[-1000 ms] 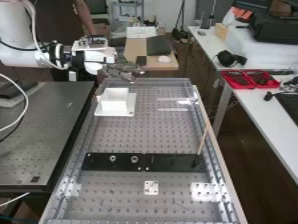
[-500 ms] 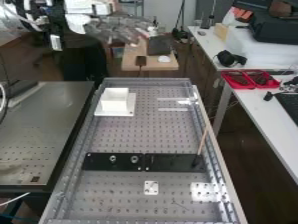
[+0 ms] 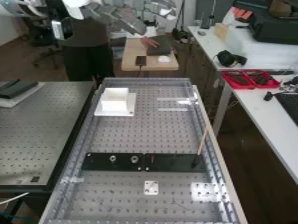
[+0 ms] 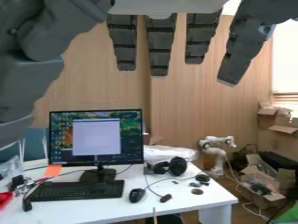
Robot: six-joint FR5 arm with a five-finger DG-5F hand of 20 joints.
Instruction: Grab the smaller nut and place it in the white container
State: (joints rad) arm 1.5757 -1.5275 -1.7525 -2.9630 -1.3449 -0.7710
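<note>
In the wrist view, the fingers [image 4: 159, 47] of my hand [image 3: 123, 19] are open and almost straight, with nothing in them. Past them is a tan wall [image 4: 199, 105], and a computer screen [image 4: 97, 142] on a white desk [image 4: 199, 197]. A black keyboard [image 4: 78, 190] and a mouse [image 4: 137, 195] lie near the screen.

The high view shows me the hand up high, past the far end of the metal bench [image 3: 146, 135]. From the hand, the white container [image 3: 115, 102] is at six o'clock. Farther on at six o'clock, the bigger nut [image 3: 113, 159] sits on a flat black bar [image 3: 100, 163]. The bearing [image 3: 134, 159] is at three o'clock from that nut. I can't tell where the smaller nut is.
</note>
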